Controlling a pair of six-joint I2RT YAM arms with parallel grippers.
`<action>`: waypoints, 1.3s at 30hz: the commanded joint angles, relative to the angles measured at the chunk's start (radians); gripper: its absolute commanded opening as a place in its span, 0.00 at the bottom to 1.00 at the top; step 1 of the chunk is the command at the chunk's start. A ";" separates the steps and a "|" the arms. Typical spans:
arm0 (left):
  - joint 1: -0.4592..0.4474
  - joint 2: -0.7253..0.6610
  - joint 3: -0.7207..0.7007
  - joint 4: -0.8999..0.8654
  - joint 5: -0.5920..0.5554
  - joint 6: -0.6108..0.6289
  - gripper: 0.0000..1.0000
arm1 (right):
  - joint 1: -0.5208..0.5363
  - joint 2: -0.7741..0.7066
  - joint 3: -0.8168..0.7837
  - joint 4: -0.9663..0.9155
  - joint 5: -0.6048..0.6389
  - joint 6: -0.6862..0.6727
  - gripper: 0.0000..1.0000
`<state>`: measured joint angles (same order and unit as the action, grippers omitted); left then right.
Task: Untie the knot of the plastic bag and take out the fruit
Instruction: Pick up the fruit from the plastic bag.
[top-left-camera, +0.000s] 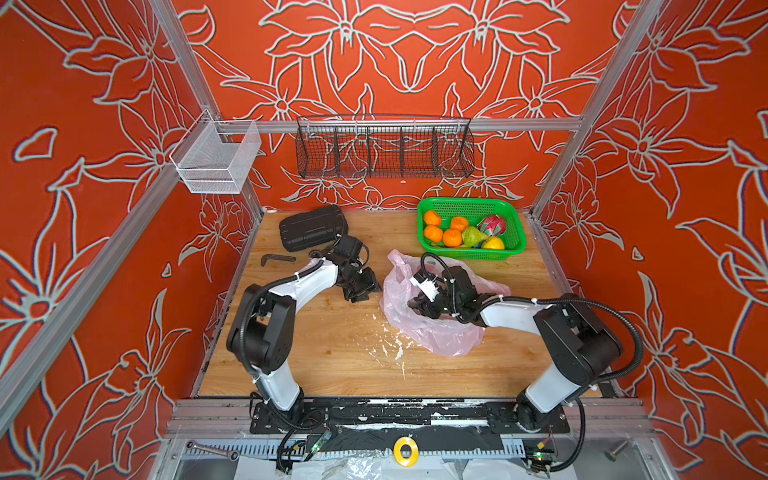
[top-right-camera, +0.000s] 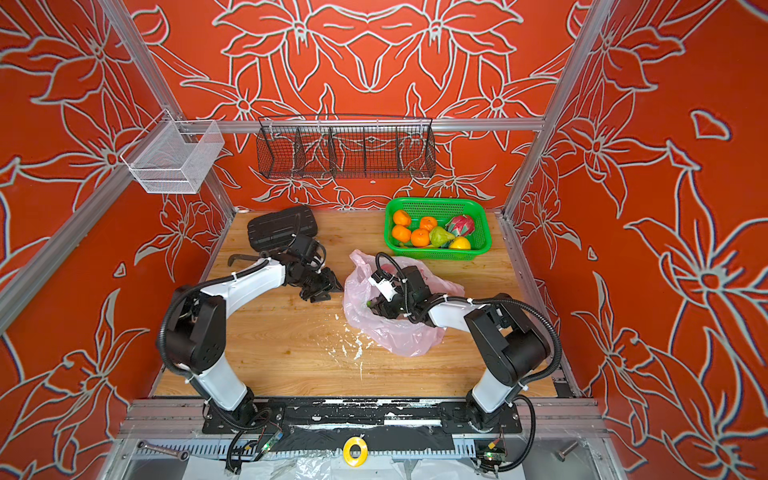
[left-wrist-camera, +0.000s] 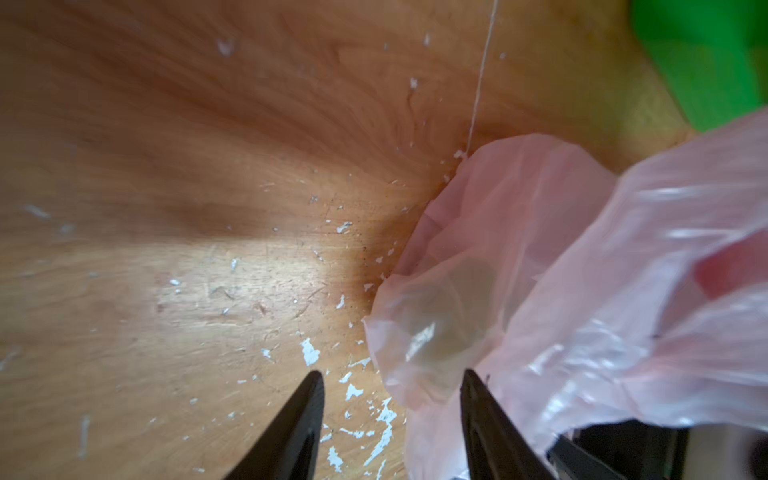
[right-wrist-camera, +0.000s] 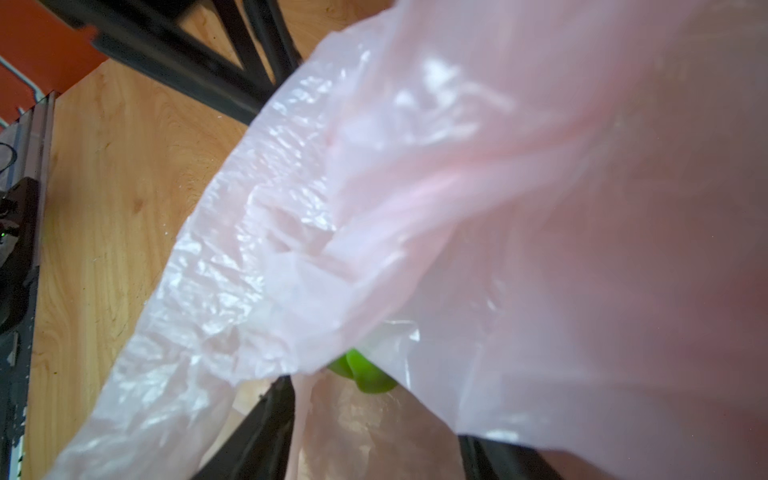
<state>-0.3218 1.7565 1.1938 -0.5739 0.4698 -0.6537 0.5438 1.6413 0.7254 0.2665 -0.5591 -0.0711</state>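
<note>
The pink plastic bag (top-left-camera: 432, 336) (top-right-camera: 399, 336) lies crumpled on the wooden table, its mouth slack; no knot shows. My right gripper (top-left-camera: 415, 305) (right-wrist-camera: 376, 409) reaches into the mouth with its jaws apart and pink film (right-wrist-camera: 457, 187) draped over it. A round green fruit (right-wrist-camera: 365, 374) sits just past its fingertips, not between them. My left gripper (top-left-camera: 361, 293) (left-wrist-camera: 390, 374) hovers open at the bag's left edge (left-wrist-camera: 582, 270), holding nothing. More fruit fills the green basket (top-left-camera: 469, 201): oranges (top-left-camera: 432, 218), a pear (top-left-camera: 473, 236), a dragon fruit (top-left-camera: 493, 224), a lemon (top-left-camera: 493, 243).
A black case (top-left-camera: 311, 228) and a black L-shaped tool (top-left-camera: 276, 259) lie at the back left. White flakes (top-left-camera: 395, 345) dot the table in front of the bag. A black wire rack (top-left-camera: 384, 149) and a white mesh basket (top-left-camera: 216, 160) hang on the frame.
</note>
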 joint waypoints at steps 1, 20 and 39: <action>-0.005 0.056 0.016 0.009 0.107 -0.005 0.50 | 0.004 -0.011 0.011 0.005 -0.036 -0.040 0.70; -0.073 0.199 0.031 0.122 0.151 -0.067 0.13 | 0.059 0.135 0.104 0.116 -0.044 0.051 0.83; -0.020 0.162 0.055 0.008 -0.039 -0.083 0.00 | 0.045 -0.033 -0.010 0.036 0.132 0.035 0.57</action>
<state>-0.3595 1.9442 1.2438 -0.5148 0.4870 -0.7330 0.5995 1.6611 0.7364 0.3195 -0.4679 -0.0280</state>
